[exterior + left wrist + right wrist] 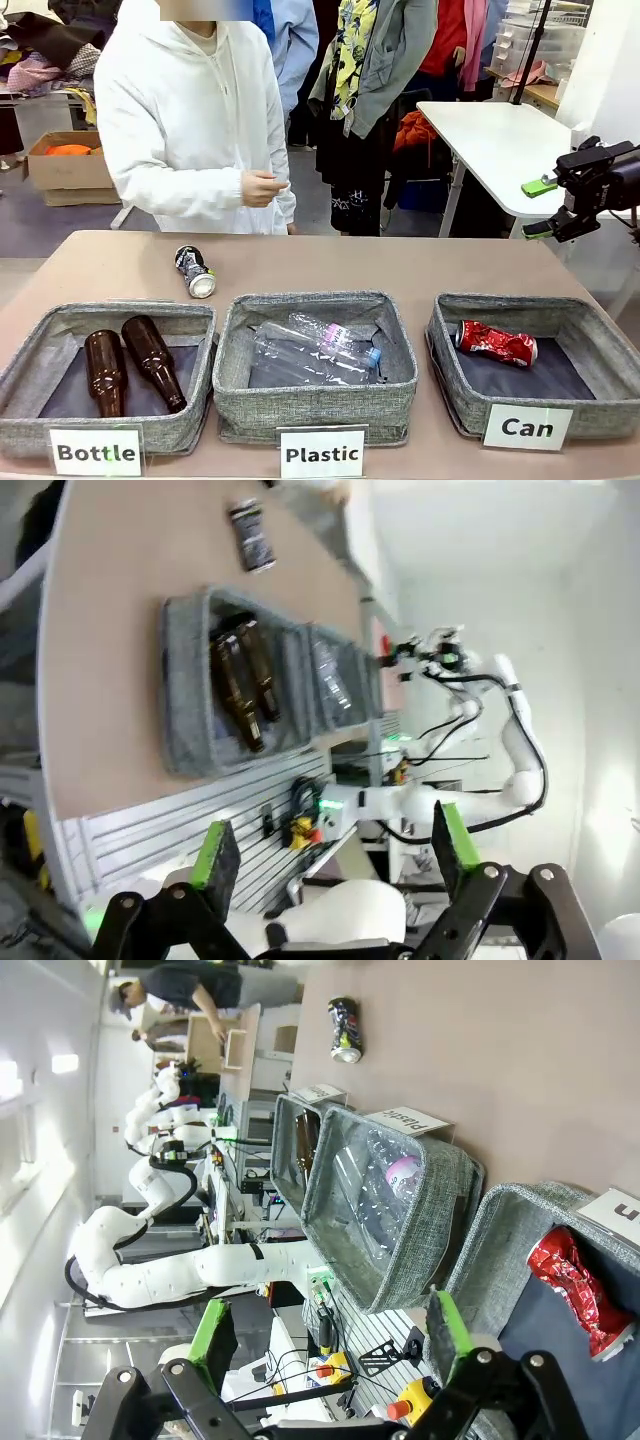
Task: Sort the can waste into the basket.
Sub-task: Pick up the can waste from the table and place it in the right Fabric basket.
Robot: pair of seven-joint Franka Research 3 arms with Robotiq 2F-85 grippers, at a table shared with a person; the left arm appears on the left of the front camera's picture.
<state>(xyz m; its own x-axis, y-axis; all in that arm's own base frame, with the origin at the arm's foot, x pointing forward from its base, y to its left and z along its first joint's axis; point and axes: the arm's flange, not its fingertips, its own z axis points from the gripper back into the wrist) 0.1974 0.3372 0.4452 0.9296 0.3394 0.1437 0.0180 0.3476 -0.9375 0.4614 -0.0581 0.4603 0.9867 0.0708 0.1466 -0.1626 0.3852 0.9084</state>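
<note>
A crushed red can [496, 343] [580, 1288] lies inside the grey basket [600, 335] [505, 1222] labelled "Can" at the front right. A dark can with silver ends [194, 271] [250, 536] [345, 1029] lies on its side on the table, behind the left basket. My right gripper [538, 208] [332, 1332] hangs open and empty above the table's right end. In its wrist view my left gripper [335, 844] stands open and empty, off the table's left side. The person stands at the far side with one hand [262, 187] held near the waist.
The "Bottle" basket [60, 320] [185, 690] at the front left holds two brown glass bottles [128, 362]. The "Plastic" basket [310, 400] [440, 1175] in the middle holds clear plastic bottles [318, 347]. A white table [500, 140] stands behind on the right.
</note>
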